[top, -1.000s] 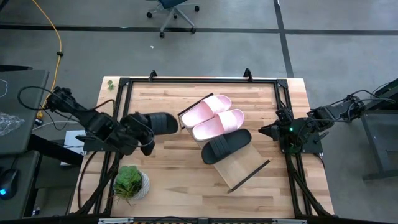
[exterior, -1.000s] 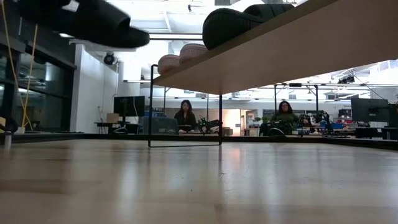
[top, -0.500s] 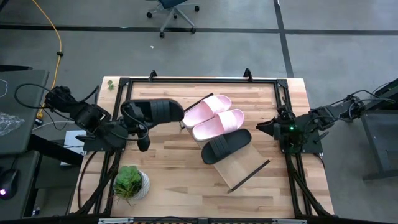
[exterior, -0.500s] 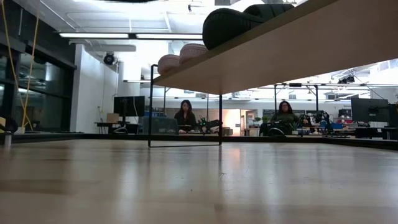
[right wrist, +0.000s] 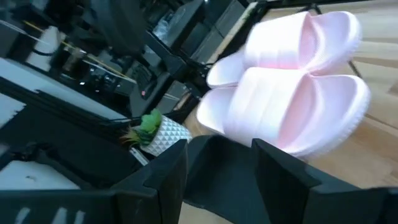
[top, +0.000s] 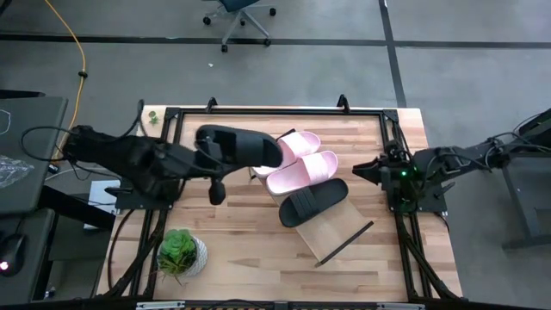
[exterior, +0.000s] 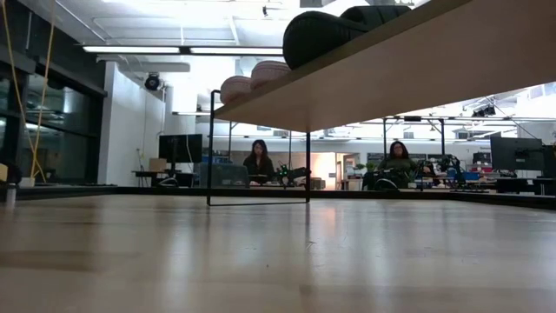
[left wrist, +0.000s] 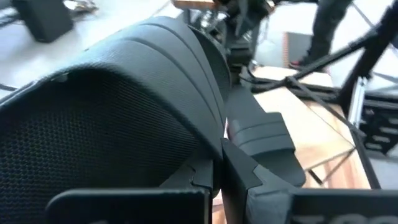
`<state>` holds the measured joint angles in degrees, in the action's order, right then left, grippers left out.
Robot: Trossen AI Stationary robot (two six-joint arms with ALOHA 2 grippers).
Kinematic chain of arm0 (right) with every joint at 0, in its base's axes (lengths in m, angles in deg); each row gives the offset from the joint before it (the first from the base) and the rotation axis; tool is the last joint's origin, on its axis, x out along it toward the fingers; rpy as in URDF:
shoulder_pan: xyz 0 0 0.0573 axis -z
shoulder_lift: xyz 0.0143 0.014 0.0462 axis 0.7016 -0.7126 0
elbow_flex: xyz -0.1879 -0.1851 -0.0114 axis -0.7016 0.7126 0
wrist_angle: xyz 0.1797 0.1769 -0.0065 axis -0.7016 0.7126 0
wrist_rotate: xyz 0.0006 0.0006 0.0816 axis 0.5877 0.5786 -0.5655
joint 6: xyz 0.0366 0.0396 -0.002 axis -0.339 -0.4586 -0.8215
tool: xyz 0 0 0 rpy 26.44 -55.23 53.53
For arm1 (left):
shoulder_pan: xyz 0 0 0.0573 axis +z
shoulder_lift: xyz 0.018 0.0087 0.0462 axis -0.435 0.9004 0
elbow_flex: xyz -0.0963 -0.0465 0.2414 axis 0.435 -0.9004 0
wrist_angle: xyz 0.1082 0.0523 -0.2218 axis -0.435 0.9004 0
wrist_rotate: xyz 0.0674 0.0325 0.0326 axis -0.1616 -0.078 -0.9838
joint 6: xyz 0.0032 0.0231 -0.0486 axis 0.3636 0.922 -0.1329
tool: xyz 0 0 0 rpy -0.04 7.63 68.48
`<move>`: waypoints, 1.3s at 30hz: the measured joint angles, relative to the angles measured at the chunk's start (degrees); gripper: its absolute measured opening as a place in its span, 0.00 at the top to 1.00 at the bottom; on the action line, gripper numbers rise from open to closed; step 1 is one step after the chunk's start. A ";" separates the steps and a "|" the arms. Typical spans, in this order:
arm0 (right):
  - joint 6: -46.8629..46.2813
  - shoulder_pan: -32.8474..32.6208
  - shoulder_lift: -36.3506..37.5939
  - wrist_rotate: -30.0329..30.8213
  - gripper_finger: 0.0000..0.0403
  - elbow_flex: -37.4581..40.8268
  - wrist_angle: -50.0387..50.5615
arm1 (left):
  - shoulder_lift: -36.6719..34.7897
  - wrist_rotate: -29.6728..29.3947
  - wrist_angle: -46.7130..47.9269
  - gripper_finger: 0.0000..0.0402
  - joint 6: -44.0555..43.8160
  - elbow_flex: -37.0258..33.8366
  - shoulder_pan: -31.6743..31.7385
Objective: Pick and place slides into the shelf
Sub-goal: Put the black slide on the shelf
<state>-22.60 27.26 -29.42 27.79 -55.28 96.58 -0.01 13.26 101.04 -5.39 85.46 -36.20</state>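
Observation:
My left gripper is shut on a matte black slide and holds it in the air just left of the shelf's far end. The shelf is a light-wood board standing raised and askew on the table. On it two pale pink slides lie side by side, with the second black slide beside them. My right gripper is open and waits at the table's right edge, pointing at the shelf. My left gripper holds the black slide by its near side, at the strap, coming level from the table's left. In the left wrist view both fingers show, with the slide's strap between them. The slide is lifted clear and sticks out toward the shelf.
A small potted plant stands near the table's near left corner. A dark rim closes the shelf's near end. A black frame runs round the tabletop. People sit far off in the room.
My left gripper has risen with the black slide and carried it toward the table's far right, up to the shelf's far end. The slide has gone out of the top of the low view. The right gripper has risen a little and tilted.

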 joint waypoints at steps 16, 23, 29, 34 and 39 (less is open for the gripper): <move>1.73 5.04 -0.09 -5.74 0.58 0.00 -3.33 | 10.47 11.94 -2.80 1.00 11.53 11.08 4.86; 2.97 7.57 -0.09 -8.43 0.58 0.00 -3.83 | 19.29 16.24 7.90 1.00 19.92 26.98 4.86; 4.26 9.83 0.06 -11.15 0.58 -0.04 -5.14 | 26.89 20.49 17.64 1.00 24.88 37.11 5.32; 5.23 11.28 -1.19 -14.76 0.58 -0.09 -7.50 | 29.91 23.73 19.43 1.00 25.19 38.69 6.55; 8.28 11.32 -3.81 -18.55 0.58 -1.90 -8.05 | 30.69 21.53 17.76 1.00 22.11 38.75 8.09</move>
<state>-14.32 38.58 -33.24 9.24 -57.18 88.52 30.68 34.79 118.80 16.71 124.20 -28.12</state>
